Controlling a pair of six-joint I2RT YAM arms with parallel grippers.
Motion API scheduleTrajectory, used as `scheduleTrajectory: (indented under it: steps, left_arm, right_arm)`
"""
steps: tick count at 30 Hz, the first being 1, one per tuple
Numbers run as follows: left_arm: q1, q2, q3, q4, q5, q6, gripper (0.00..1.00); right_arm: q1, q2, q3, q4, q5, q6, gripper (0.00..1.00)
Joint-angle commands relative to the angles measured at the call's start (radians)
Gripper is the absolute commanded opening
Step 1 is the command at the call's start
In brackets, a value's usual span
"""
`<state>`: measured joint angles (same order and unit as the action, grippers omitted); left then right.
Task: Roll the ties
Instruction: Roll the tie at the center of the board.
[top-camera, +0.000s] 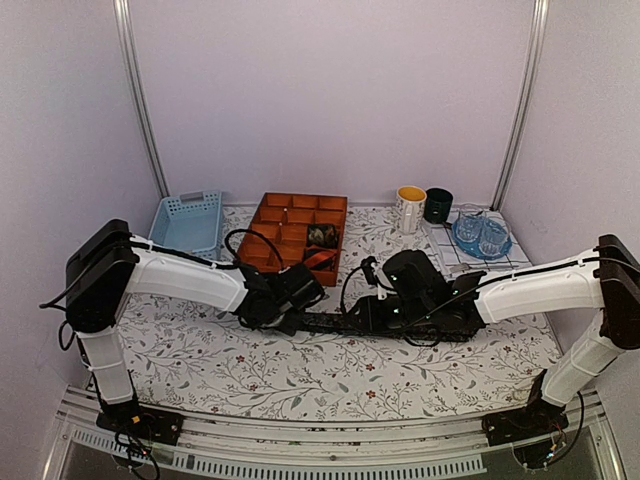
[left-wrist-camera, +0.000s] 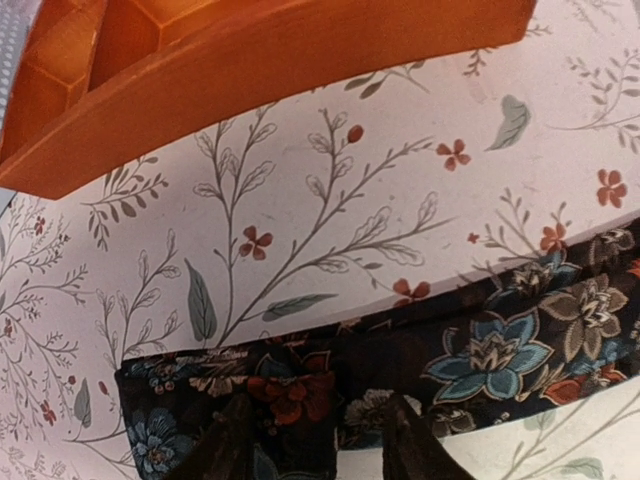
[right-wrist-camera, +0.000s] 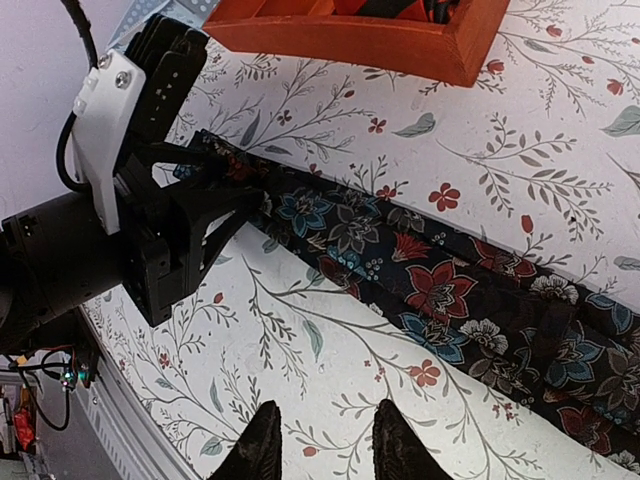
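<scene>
Matte floral tablecloth (top-camera: 200, 350). Flat dark flower-print tie (right-wrist-camera: 450, 290), cut off 4 o'clock. Left gripper (left-wrist-camera: 318, 445) straddles narrow end, grip unclear; right gripper (right-wrist-camera: 322, 440) narrowly parted, empty.

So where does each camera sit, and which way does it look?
Top external: fixed above and behind, looking down on the table; both arms show.
Left wrist: on the left arm, looking down past its own fingertips at the tie.
Right wrist: on the right arm, own fingertips below, facing the left gripper along the tie.
Shared: all see the tie and orange tray.
</scene>
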<state>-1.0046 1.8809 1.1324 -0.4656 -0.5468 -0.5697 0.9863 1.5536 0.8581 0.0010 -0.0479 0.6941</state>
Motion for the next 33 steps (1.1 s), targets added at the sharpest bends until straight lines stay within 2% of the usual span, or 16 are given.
scheduleTrajectory:
  steps: [1, 9, 14, 18, 20, 22, 25, 28, 32, 33]
  left_arm:
    - [-0.017, 0.008, 0.002, 0.060, 0.039, 0.001, 0.46]
    - [-0.016, -0.084, -0.030, 0.068, 0.029, -0.006, 0.61]
    - [-0.015, -0.130, -0.045, 0.056, 0.005, -0.017, 0.65]
    - [-0.015, -0.202, -0.093, 0.052, -0.057, -0.082, 0.67]
    - [0.001, -0.272, -0.168, 0.095, -0.060, -0.115, 0.68]
    - [0.057, -0.352, -0.233, 0.174, 0.004, -0.130, 0.67]
    - [0.195, -0.473, -0.395, 0.378, 0.230, -0.132, 0.54]
    - [0.331, -0.541, -0.493, 0.546, 0.458, -0.149, 0.32]
    - [0.404, -0.538, -0.519, 0.621, 0.577, -0.149, 0.01]
    - [0.415, -0.530, -0.525, 0.637, 0.592, -0.152, 0.00]
  right_arm:
    - [-0.009, 0.026, -0.015, 0.006, 0.007, 0.003, 0.31]
    - [-0.013, 0.010, -0.001, -0.006, 0.023, -0.006, 0.31]
    - [-0.013, 0.014, 0.005, -0.002, 0.020, -0.007, 0.31]
    - [-0.013, 0.034, 0.030, -0.009, 0.000, -0.007, 0.31]
    - [-0.013, 0.050, 0.054, -0.009, -0.023, -0.008, 0.31]
    - [-0.012, 0.081, 0.090, -0.001, -0.062, -0.008, 0.30]
    - [-0.008, 0.169, 0.192, 0.004, -0.131, -0.001, 0.24]
    - [0.004, 0.256, 0.290, 0.012, -0.178, 0.011, 0.17]
    - [0.013, 0.374, 0.416, 0.026, -0.243, 0.035, 0.09]
    - [0.013, 0.404, 0.448, 0.027, -0.258, 0.042, 0.08]
